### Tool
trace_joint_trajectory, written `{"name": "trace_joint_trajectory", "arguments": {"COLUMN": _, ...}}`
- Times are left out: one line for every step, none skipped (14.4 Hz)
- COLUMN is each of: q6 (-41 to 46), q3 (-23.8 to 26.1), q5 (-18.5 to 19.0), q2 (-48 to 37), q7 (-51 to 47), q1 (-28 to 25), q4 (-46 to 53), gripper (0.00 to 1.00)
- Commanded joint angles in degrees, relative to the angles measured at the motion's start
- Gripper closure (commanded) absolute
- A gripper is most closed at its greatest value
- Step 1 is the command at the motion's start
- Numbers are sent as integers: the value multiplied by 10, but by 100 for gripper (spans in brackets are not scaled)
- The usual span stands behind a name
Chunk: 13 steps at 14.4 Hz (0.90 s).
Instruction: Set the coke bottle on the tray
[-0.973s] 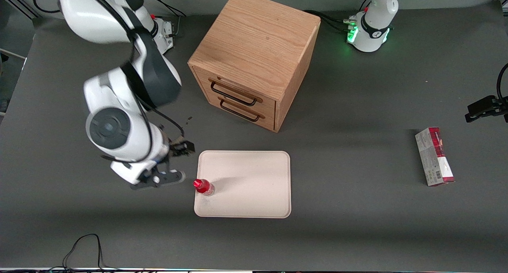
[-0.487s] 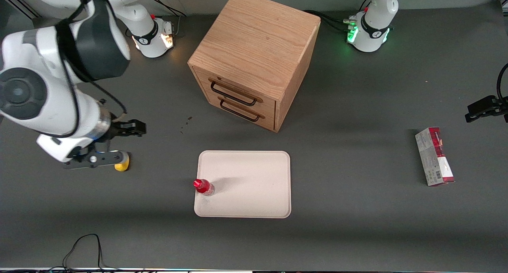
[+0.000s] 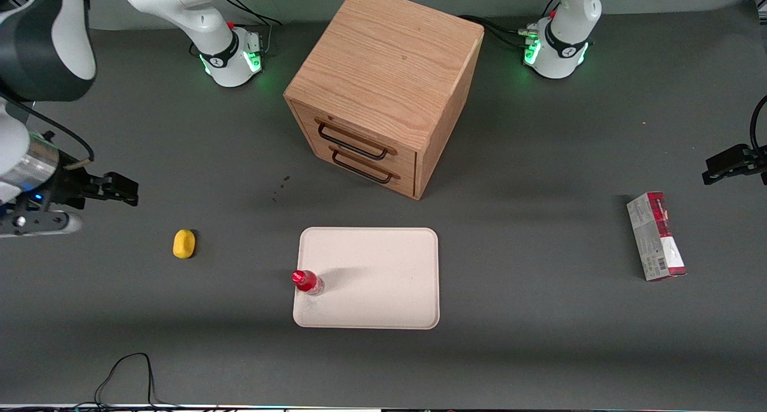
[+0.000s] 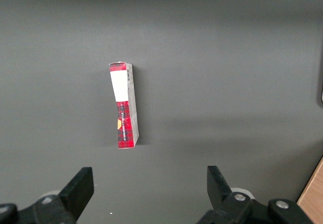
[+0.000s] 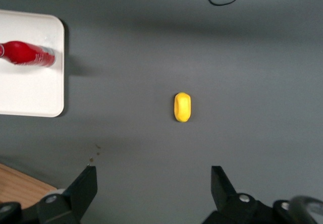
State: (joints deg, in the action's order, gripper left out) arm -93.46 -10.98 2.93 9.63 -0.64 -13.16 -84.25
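Note:
The coke bottle (image 3: 307,282), with red cap and red label, stands upright on the cream tray (image 3: 383,274), near the tray's edge toward the working arm. It also shows in the right wrist view (image 5: 28,54), on the tray (image 5: 30,90). My right gripper (image 3: 108,208) is open and empty, raised high above the table at the working arm's end, well away from the tray. In the right wrist view the gripper (image 5: 154,176) has its fingers wide apart with nothing between them.
A yellow oval lump (image 3: 184,244) lies on the table between gripper and tray, also in the right wrist view (image 5: 182,107). A wooden drawer cabinet (image 3: 383,82) stands farther from the camera than the tray. A red-and-grey carton (image 3: 656,235) lies toward the parked arm's end.
My right gripper has pulled away from the tray toward the working arm's end and risen, uncovering the yellow lump. The bottle and tray have not moved.

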Motion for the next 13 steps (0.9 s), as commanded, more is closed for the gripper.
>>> {"name": "trace_joint_trajectory", "arguments": {"q6": -28, "q3": 10, "q5": -6, "q2": -60, "q7": 7, "q1": 32, "q4": -69, "gripper": 0}}
{"name": "trace_joint_trajectory", "arguments": {"q6": -27, "q3": 15, "q5": -6, "q2": -62, "q7": 8, "q1": 44, "q4": -68, "gripper": 0}}
{"name": "trace_joint_trajectory", "arguments": {"q6": -24, "q3": 21, "q5": -6, "q2": -66, "q7": 24, "q1": 58, "q4": -66, "gripper": 0}}
{"name": "trace_joint_trajectory", "arguments": {"q6": -16, "q3": 25, "q5": -6, "q2": -69, "q7": 44, "q1": 66, "q4": -65, "gripper": 0}}
{"name": "trace_joint_trajectory", "arguments": {"q6": -2, "q3": 24, "q5": -6, "q2": -66, "q7": 49, "q1": 67, "q4": -58, "gripper": 0}}
{"name": "trace_joint_trajectory", "arguments": {"q6": 4, "q3": 21, "q5": -5, "q2": -62, "q7": 51, "q1": 66, "q4": -46, "gripper": 0}}
{"name": "trace_joint_trajectory", "arguments": {"q6": 4, "q3": 22, "q5": -3, "q2": -58, "q7": 51, "q1": 66, "q4": -37, "gripper": 0}}
{"name": "trace_joint_trajectory", "arguments": {"q6": 4, "q3": 22, "q5": 1, "q2": -58, "q7": 49, "q1": 65, "q4": -36, "gripper": 0}}
{"name": "trace_joint_trajectory", "arguments": {"q6": 5, "q3": 22, "q5": 2, "q2": -59, "q7": 44, "q1": 65, "q4": -35, "gripper": 0}}
{"name": "trace_joint_trajectory", "arguments": {"q6": 9, "q3": 22, "q5": 3, "q2": -60, "q7": 42, "q1": 64, "q4": -32, "gripper": 0}}
{"name": "trace_joint_trajectory", "arguments": {"q6": 25, "q3": 22, "q5": 2, "q2": -59, "q7": 34, "q1": 64, "q4": -27, "gripper": 0}}
{"name": "trace_joint_trajectory", "arguments": {"q6": 28, "q3": 18, "q5": 2, "q2": -58, "q7": 19, "q1": 58, "q4": -21, "gripper": 0}}
{"name": "trace_joint_trajectory", "arguments": {"q6": 29, "q3": 15, "q5": 2, "q2": -58, "q7": 17, "q1": 55, "q4": -21, "gripper": 0}}
